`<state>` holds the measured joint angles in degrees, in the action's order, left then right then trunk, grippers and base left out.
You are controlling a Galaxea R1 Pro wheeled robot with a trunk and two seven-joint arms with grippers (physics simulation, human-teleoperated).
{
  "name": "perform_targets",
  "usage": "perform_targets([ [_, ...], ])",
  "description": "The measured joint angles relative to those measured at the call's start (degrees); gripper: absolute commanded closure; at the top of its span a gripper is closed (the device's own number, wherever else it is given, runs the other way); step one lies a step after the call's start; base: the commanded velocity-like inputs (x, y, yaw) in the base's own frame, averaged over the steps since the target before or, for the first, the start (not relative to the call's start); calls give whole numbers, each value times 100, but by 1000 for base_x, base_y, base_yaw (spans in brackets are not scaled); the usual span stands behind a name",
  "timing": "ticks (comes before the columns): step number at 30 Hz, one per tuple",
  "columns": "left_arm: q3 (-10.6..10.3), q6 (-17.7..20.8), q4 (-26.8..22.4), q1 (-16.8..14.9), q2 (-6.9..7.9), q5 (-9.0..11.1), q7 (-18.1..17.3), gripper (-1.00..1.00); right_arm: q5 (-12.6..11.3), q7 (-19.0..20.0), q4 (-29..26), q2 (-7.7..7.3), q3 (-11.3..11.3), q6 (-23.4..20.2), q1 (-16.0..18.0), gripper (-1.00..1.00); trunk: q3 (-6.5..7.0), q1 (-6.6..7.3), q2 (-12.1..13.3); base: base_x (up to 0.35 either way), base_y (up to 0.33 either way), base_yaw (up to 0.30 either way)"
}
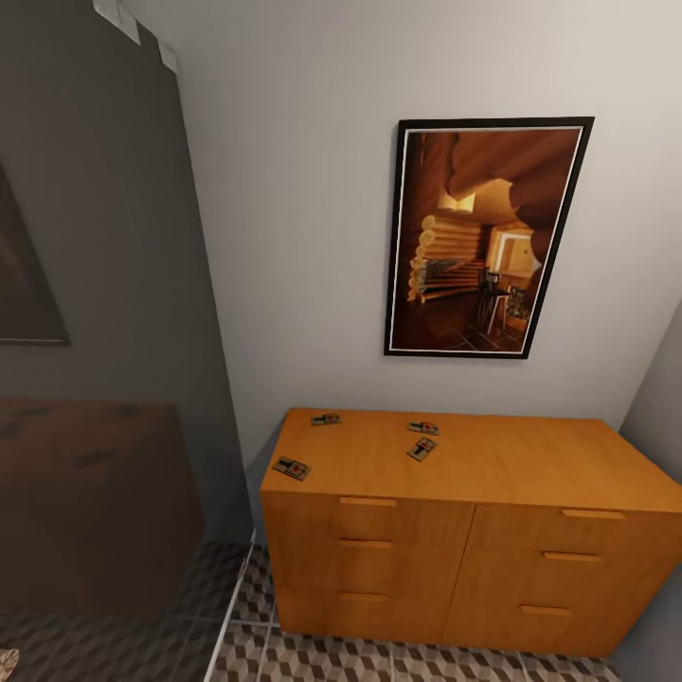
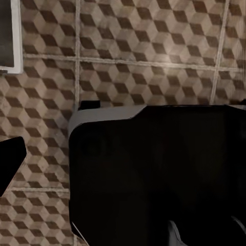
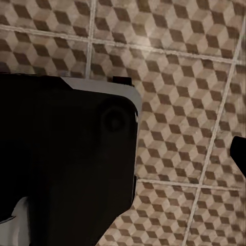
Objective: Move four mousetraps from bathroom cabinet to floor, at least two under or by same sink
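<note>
Several mousetraps lie on top of the orange-brown cabinet (image 1: 455, 549) in the head view: one near its front left corner (image 1: 292, 468), one at the back left (image 1: 326, 419), and two close together toward the middle (image 1: 423, 428) (image 1: 422, 449). Cube-patterned bathroom floor (image 1: 379, 663) runs along the cabinet's foot. Both wrist views look down on the same floor tiles (image 2: 128, 41) (image 3: 179, 61). A dark tip, perhaps a finger, pokes in at one edge of each wrist view, so I cannot tell how either gripper's jaws stand. The bathroom sink is out of view.
A framed picture (image 1: 485, 237) hangs on the pale wall above the cabinet. A dark glassy partition (image 1: 104, 379) with a white bottom rail (image 1: 232, 606) stands left of the cabinet. My black base (image 2: 154, 174) (image 3: 61, 154) covers much of both wrist views.
</note>
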<state>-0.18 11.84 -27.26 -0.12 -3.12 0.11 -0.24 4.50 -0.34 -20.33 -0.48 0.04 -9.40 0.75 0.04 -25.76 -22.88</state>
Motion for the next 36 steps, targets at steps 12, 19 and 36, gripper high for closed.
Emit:
perform_targets([
  [12, -11, 1872, -2677, 2, -22, 15, -17, -100, 128, -16, -3205, -3, -47, -2248, -2, -100, 0, 0, 0, 0, 0, 0],
  [19, -37, 2769, -4218, -10, -28, 19, -67, -100, 168, -20, -5101, 6, -61, -3468, 18, -100, 0, 1, 0, 0, 0, 0],
  [36, -56, 4651, -5153, -1589, -70, 33, -424, -100, 126, -41, -5991, 94, -14, -5013, 2054, -100, 1, 0, 1, 0, 0, 0],
])
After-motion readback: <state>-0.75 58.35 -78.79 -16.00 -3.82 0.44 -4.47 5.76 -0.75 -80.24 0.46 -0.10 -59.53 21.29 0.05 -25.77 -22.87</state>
